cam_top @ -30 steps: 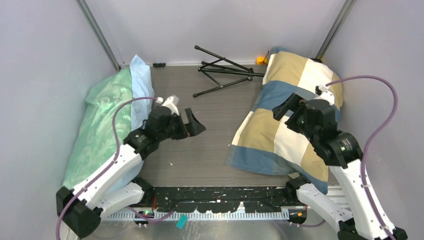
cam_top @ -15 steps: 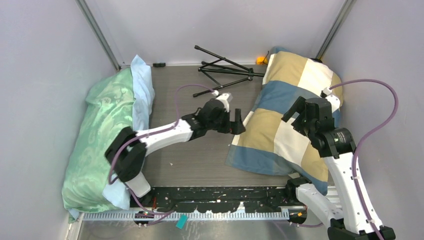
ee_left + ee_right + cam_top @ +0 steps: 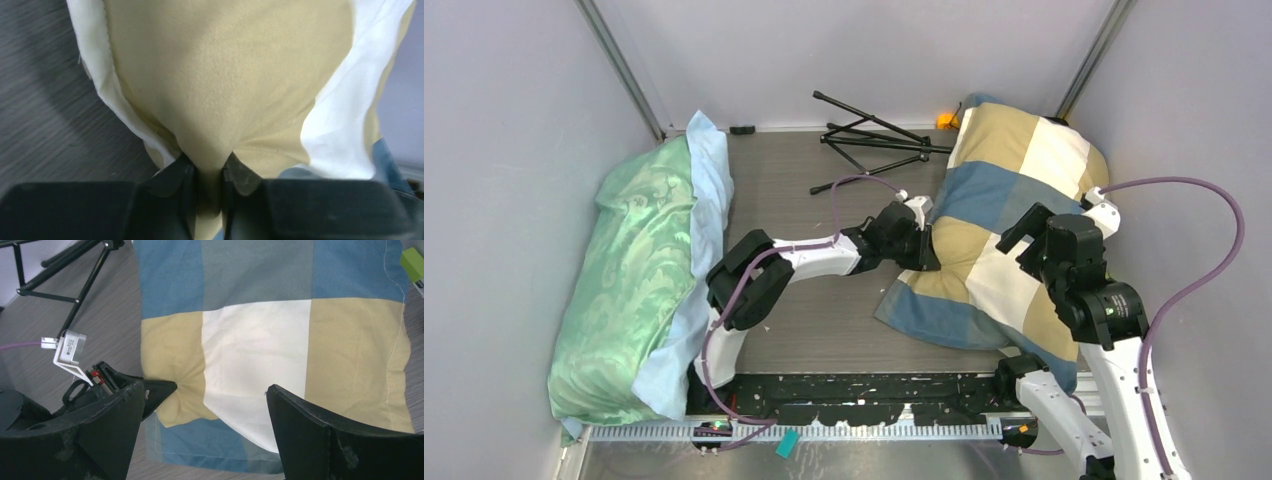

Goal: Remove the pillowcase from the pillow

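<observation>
The pillowcase (image 3: 1004, 200), in blue, tan and cream blocks, lies on the right side of the table with the pillow hidden inside it. My left gripper (image 3: 924, 250) has reached across to its left edge. In the left wrist view its jaws are shut on a pinched fold of the tan fabric (image 3: 225, 75) at the left gripper (image 3: 207, 180). My right gripper (image 3: 1029, 225) hovers over the middle of the pillowcase (image 3: 255, 340). The right gripper (image 3: 206, 390) is wide open with nothing between its fingers. A small yellow-green piece (image 3: 412, 262) shows beside the case's right edge.
A mint-green patterned pillow (image 3: 634, 270) with light blue cloth (image 3: 709, 180) lies along the left wall. A folded black tripod (image 3: 874, 140) rests at the back centre, with a small orange object (image 3: 946, 120) beside it. Grey walls close in three sides.
My left arm has swung right across the table to the pillowcase's left edge, and its jaws have closed on the tan fabric. My right arm shifted slightly right, still open.
</observation>
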Tool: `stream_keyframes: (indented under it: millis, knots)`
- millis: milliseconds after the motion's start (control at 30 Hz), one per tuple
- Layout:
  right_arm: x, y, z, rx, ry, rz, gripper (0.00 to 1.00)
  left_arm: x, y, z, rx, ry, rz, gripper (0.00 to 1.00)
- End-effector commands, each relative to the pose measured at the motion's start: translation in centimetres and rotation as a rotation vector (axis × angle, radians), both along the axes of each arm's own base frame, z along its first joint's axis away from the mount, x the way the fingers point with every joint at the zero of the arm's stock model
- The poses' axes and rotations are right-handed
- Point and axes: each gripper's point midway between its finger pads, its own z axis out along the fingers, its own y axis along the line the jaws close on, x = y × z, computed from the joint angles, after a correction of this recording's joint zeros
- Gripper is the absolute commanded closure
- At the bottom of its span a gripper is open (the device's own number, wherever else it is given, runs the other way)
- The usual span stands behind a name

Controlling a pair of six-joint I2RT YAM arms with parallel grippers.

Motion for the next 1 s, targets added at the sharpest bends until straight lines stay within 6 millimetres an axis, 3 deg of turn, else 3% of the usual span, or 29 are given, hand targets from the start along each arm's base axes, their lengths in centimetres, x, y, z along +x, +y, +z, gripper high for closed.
stream_keyframes:
  millis: [0,67,167,233,367,400,433,500,533,667,833,933,967]
  knots:
    - [0.8,-0.1,-0.1,-0.007,-0.023,-0.004,0.04,0.2,-2.2,4.4,-0.136,-0.042,-0.065,0.97]
    - [0.9,-0.2,-0.3,-0.014,-0.023,-0.009,0.05,2.0,0.1,6.0,-0.116,-0.07,-0.031,1.0]
    - [1.6,0.3,-0.5,-0.001,-0.03,0.01,0.05,5.1,6.5,9.3,-0.077,-0.075,0.054,1.0]
    - [2.2,1.0,-0.7,0.019,-0.029,0.03,0.05,7.1,10.9,10.4,-0.059,-0.067,0.11,1.0]
    - [3.7,2.0,0.4,0.037,-0.031,0.073,0.05,10.7,18.4,13.9,0.018,-0.096,0.214,1.0]
    - [3.9,2.2,0.9,0.043,-0.038,0.081,0.05,11.2,19.9,14.2,0.036,-0.086,0.244,0.96]
    - [4.1,2.4,1.0,0.048,-0.035,0.085,0.04,11.6,21.2,14.5,0.05,-0.073,0.268,0.84]
    - [4.2,2.6,0.8,0.06,-0.029,0.091,0.05,11.8,23.2,14.8,0.092,-0.066,0.323,0.47]
    - [4.3,2.7,0.6,0.064,-0.025,0.09,0.05,11.4,23.5,15.2,0.106,-0.072,0.327,0.37]
    - [4.0,2.5,-0.8,0.063,-0.001,0.073,0.04,9.3,23.9,17.0,0.141,-0.143,0.342,0.15]
    - [4.1,2.1,-2.7,0.06,0.029,0.04,0.04,4.1,23.7,18.5,0.24,-0.226,0.32,0.11]
    - [4.9,2.4,-4.1,0.083,0.072,0.036,0.04,0.4,22.8,18.2,0.277,-0.27,0.282,0.11]
    - [5.3,2.5,-4.4,0.097,0.085,0.035,0.04,-0.9,22.5,17.2,0.294,-0.272,0.261,0.05]
